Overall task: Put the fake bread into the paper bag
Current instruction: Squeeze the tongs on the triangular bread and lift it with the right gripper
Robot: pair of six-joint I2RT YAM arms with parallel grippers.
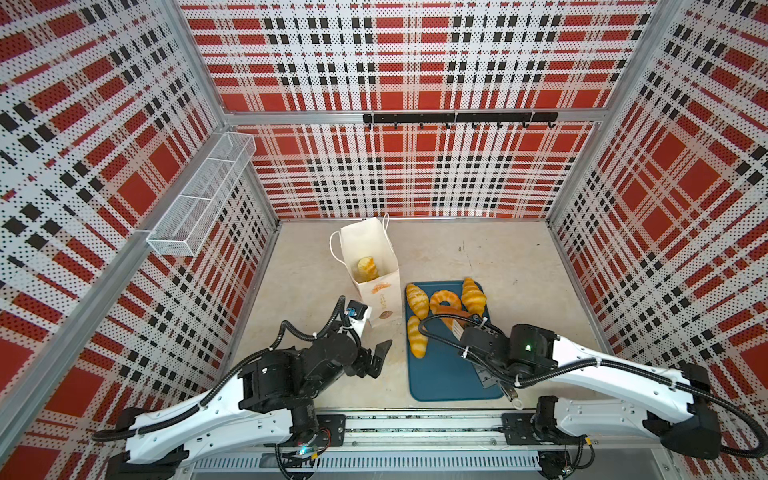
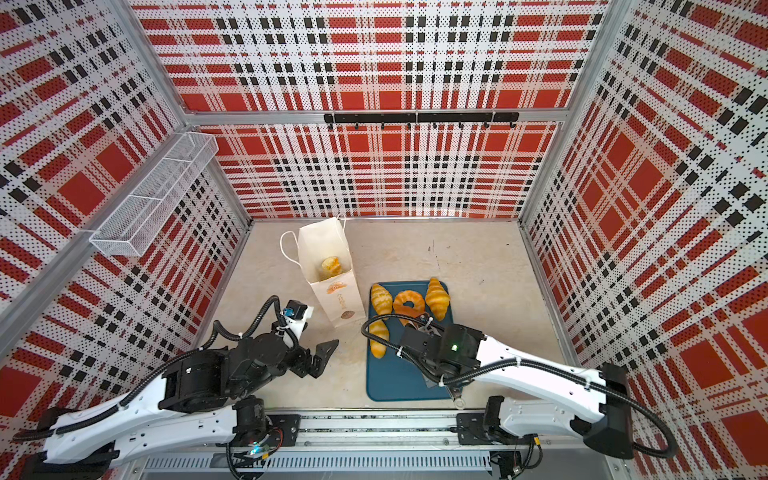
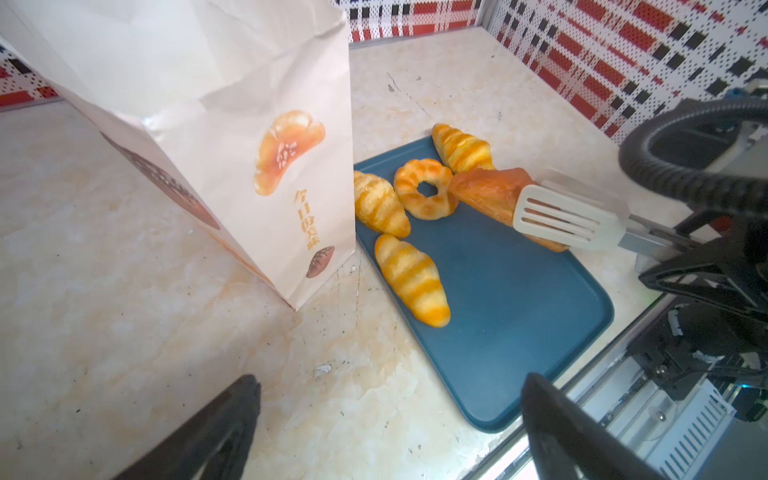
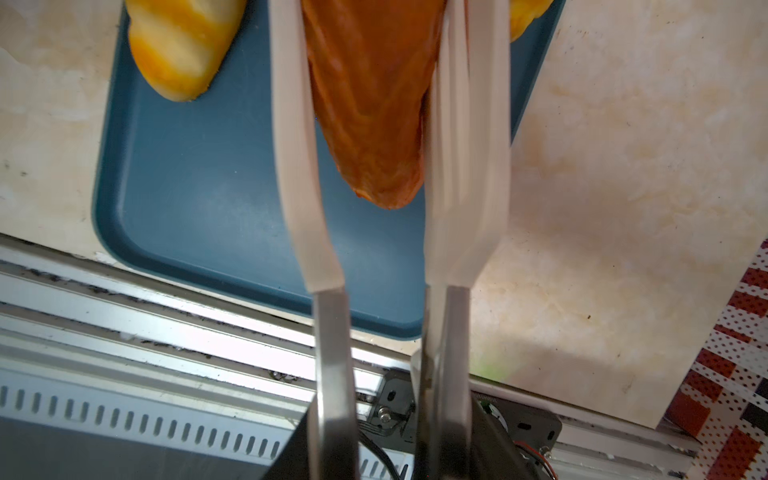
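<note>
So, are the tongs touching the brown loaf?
Touching. The right wrist view shows both white blades of the tongs pressed against the sides of the brown loaf, with no gap on either side.

Paper bag point(image 1: 380, 299) left of tray point(image 1: 440, 374); fake bread point(image 1: 417, 300) on tray

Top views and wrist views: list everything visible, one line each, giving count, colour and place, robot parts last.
table: one, beige marbled, cell floor
tray: one, dark teal, on the table
paper bag: one, white with bread prints, standing left of the tray
pastry: one, golden, inside the bag
striped croissants: three, golden-orange, on the tray
ring doughnut: one, golden-orange, on the tray
tongs: one pair, white heads, over the tray
brown loaf: one, dark brown, clamped between the tongs
mesh basket: one, white, left wall
hook rail: one, black, back wall
left gripper: one, black, open, near the bag
right gripper: one, black, shut on tongs
</note>
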